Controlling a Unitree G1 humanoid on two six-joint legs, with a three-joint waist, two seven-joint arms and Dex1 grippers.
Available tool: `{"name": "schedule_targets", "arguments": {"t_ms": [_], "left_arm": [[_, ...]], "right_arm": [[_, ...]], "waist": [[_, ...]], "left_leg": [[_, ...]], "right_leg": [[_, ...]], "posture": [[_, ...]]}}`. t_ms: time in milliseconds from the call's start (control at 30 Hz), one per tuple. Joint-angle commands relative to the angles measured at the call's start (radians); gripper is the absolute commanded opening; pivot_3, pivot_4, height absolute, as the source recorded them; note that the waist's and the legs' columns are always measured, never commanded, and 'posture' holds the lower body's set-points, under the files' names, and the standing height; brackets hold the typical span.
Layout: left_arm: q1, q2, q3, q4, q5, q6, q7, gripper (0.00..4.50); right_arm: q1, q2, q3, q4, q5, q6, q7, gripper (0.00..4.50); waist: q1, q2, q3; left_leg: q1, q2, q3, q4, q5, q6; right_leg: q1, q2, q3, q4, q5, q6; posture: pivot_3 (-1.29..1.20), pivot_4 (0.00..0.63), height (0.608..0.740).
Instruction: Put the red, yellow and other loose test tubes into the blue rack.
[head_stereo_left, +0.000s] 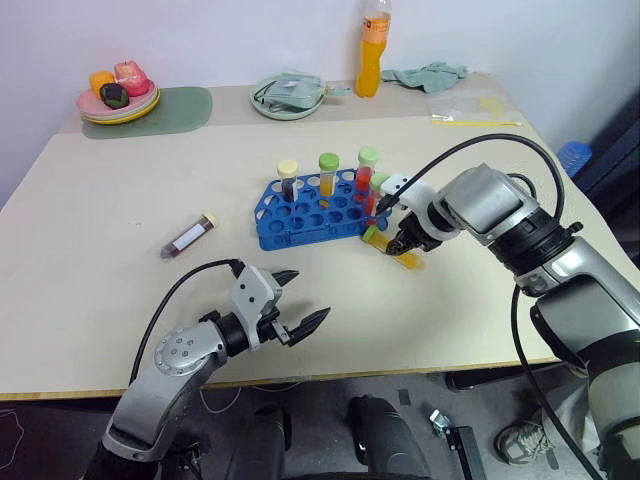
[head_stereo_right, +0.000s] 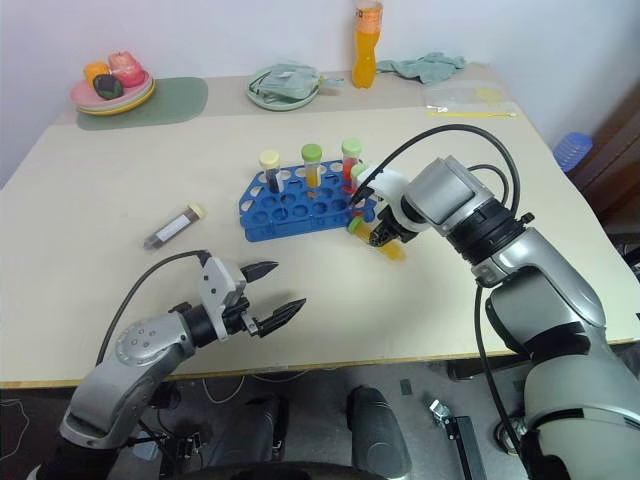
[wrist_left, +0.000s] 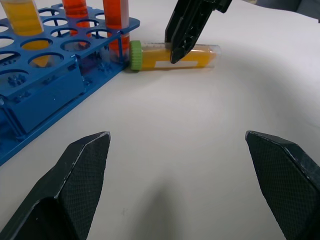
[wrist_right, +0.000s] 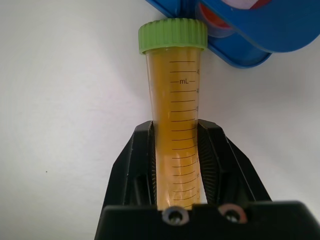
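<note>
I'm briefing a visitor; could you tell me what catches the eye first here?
The right hand is closed on a yellow tube with a green cap lying on the table beside the blue rack, where several tubes stand upright. A dark tube lies loose to the rack's left.

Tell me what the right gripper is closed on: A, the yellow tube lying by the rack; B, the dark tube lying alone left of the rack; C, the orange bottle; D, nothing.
A: the right gripper has both fingers pressed on the yellow tube, which lies on the table beside the rack.
</note>
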Motion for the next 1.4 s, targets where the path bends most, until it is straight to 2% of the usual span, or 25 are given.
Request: {"name": "schedule_targets", "arguments": {"t_ms": [33,100,200,333,500,700,800,1033,1400], "left_arm": [[-0.020,0.004,0.006,-0.040,-0.007,0.001,-0.002,4.50],[-0.021,0.007,0.008,-0.038,-0.007,0.002,-0.006,4.50],[-0.024,0.010,0.012,-0.035,-0.007,0.004,-0.007,4.50],[-0.017,0.015,0.015,-0.046,-0.012,0.011,-0.005,4.50],[-0.018,0.023,0.028,-0.059,-0.023,0.027,-0.007,4.50],[-0.035,0.024,0.060,-0.052,-0.022,0.024,0.006,4.50],[-0.051,0.002,0.149,-0.039,-0.059,0.021,0.038,4.50],[-0.039,0.027,0.170,-0.038,-0.047,0.018,0.020,4.50],[-0.029,0.028,0.153,-0.037,-0.030,0.010,0.023,4.50]], "right_arm": [[0.016,-0.054,-0.046,-0.138,0.048,0.040,0.054,0.68],[0.074,-0.109,-0.086,-0.277,0.094,-0.006,0.103,0.68],[0.228,-0.123,-0.269,-0.507,0.191,-0.146,0.121,0.68],[0.372,0.100,-0.524,-0.592,0.225,-0.385,-0.085,0.68],[0.454,0.418,-0.686,-0.548,0.197,-0.569,-0.411,0.68],[0.558,0.577,-0.591,-0.389,-0.019,-0.990,-0.598,0.68],[0.567,0.622,-0.591,-0.262,-0.069,-1.110,-0.659,0.68],[0.579,0.633,-0.594,-0.140,-0.093,-1.219,-0.667,0.68],[0.602,0.640,-0.598,-0.065,-0.096,-1.263,-0.665,0.68]], "waist": [[0.004,0.000,0.000],[0.005,0.000,0.000],[0.008,0.000,0.000],[-0.008,0.000,0.000],[0.000,-0.001,-0.001],[-0.001,-0.001,-0.001],[-0.005,-0.001,-0.001],[-0.004,-0.001,-0.001],[-0.004,-0.001,-0.001]], "left_leg": [[0.000,0.000,0.000,0.000,0.000,0.000],[0.000,0.000,0.000,0.000,0.000,0.000],[-0.001,0.000,0.000,0.000,0.000,0.000],[0.001,0.001,0.001,0.000,0.000,0.001],[0.001,0.001,-0.001,0.001,0.000,0.000],[0.001,0.000,0.000,0.000,0.000,0.000],[0.001,0.000,0.000,0.000,0.000,-0.001],[0.001,0.000,0.000,0.000,0.000,-0.001],[0.001,0.000,0.000,0.000,0.000,-0.001]], "right_leg": [[0.000,0.000,0.000,0.000,0.000,0.000],[0.000,0.000,0.000,0.000,0.000,0.000],[0.000,0.000,0.000,-0.001,0.000,0.000],[0.000,0.001,0.000,0.001,0.000,0.000],[0.001,0.001,0.000,0.003,0.000,0.000],[0.001,0.000,0.000,0.002,0.000,0.000],[0.000,0.001,0.000,0.002,0.000,0.000],[0.000,0.001,0.001,0.002,0.000,0.000],[0.000,0.001,0.001,0.002,0.000,0.000]], "posture": [[0.00,0.150,0.740],[0.00,0.150,0.740],[0.00,0.150,0.740],[0.00,0.150,0.740],[0.00,0.150,0.740],[0.00,0.150,0.740],[0.00,0.150,0.740],[0.00,0.150,0.740],[0.00,0.150,0.740]]}}
